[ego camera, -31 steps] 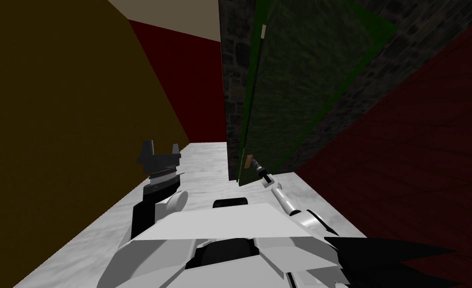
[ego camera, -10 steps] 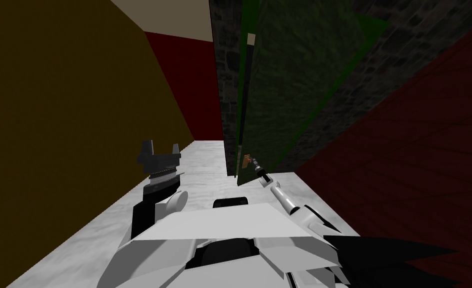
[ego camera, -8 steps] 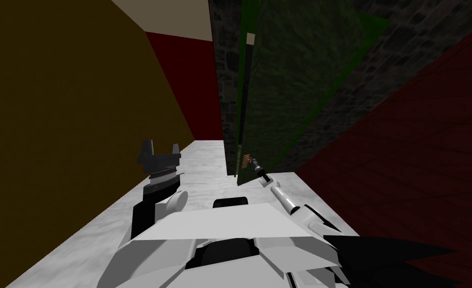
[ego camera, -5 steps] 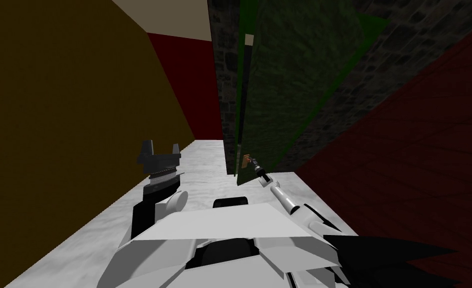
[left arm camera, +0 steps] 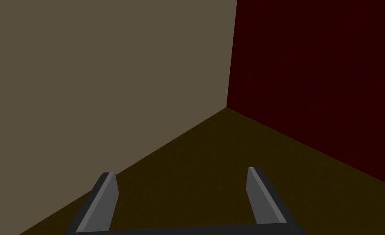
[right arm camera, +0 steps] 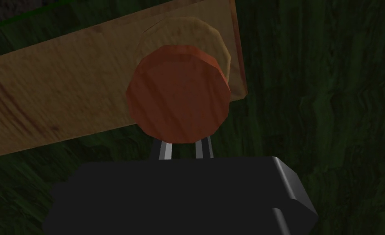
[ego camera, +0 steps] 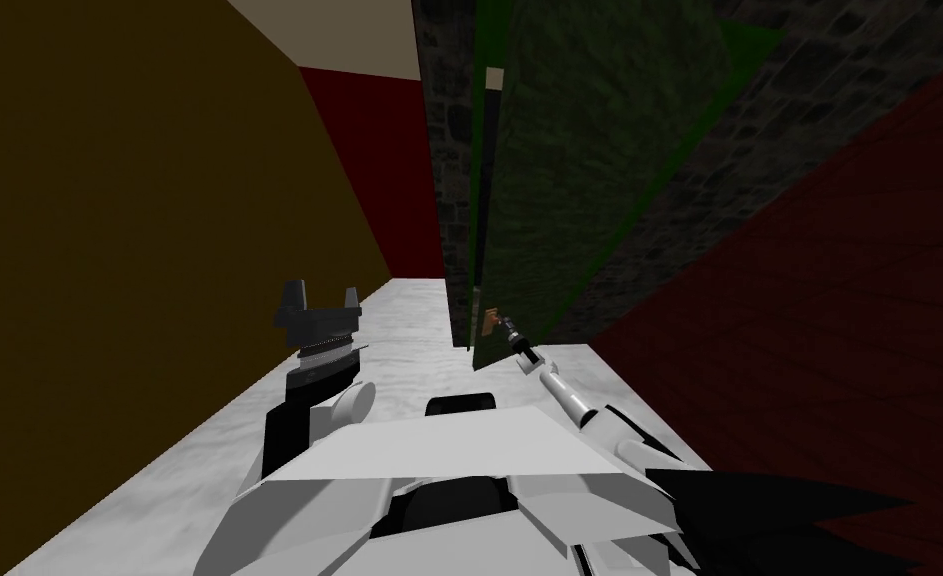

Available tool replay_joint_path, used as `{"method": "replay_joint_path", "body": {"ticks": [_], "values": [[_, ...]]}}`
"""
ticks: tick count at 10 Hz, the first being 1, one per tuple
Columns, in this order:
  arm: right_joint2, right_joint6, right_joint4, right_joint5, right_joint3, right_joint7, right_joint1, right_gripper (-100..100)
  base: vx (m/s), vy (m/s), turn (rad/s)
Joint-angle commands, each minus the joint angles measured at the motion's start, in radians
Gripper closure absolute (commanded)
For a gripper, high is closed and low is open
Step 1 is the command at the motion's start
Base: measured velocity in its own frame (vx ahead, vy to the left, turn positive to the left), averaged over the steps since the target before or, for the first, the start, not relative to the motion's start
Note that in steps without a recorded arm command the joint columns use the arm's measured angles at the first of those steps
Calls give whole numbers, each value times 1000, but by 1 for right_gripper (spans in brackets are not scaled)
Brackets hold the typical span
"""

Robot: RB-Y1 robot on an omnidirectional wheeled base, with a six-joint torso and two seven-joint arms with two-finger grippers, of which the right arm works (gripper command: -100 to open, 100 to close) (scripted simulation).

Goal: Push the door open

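Observation:
The dark green door point(ego camera: 579, 170) stands slightly ajar, with a thin dark gap along its edge by the stone frame point(ego camera: 451, 200). A round reddish-brown knob point(right arm camera: 178, 94) sits on a wooden plate point(right arm camera: 56, 106) against the green door point(right arm camera: 330, 102). My right gripper point(right arm camera: 183, 150) is right at the knob, its fingers close together and their tips hidden behind it. In the head view the right gripper point(ego camera: 508, 331) reaches the knob point(ego camera: 496, 320) near the door's edge. My left gripper point(ego camera: 324, 297) is raised to the left, open and empty, as the left wrist view point(left arm camera: 181, 179) confirms.
A brown wall point(ego camera: 109, 250) runs close on my left. A dark red wall point(ego camera: 379, 170) closes the far end and another dark red wall point(ego camera: 839, 300) flanks the right. The pale marbled floor point(ego camera: 409, 330) forms a narrow passage ahead.
The door's free edge has swung a little further away and the gap beside it has widened. My right arm has followed the knob forward. The left arm has not moved.

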State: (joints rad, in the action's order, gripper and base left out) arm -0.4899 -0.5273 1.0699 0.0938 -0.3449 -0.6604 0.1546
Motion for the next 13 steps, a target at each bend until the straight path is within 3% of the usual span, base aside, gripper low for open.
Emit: {"method": "replay_joint_path", "body": {"ticks": [1,2,3,13], "values": [[-7,-5,19,18,-9,-50,3,100,-68,-38,40],[-7,-5,19,18,-9,-57,3,100,-55,-33,11],[2,21,43,48,-23,-87,-19,-100,-24,-51,-79],[50,87,169,217,-92,-342,-77,-100,-39,-37,-41]]}}
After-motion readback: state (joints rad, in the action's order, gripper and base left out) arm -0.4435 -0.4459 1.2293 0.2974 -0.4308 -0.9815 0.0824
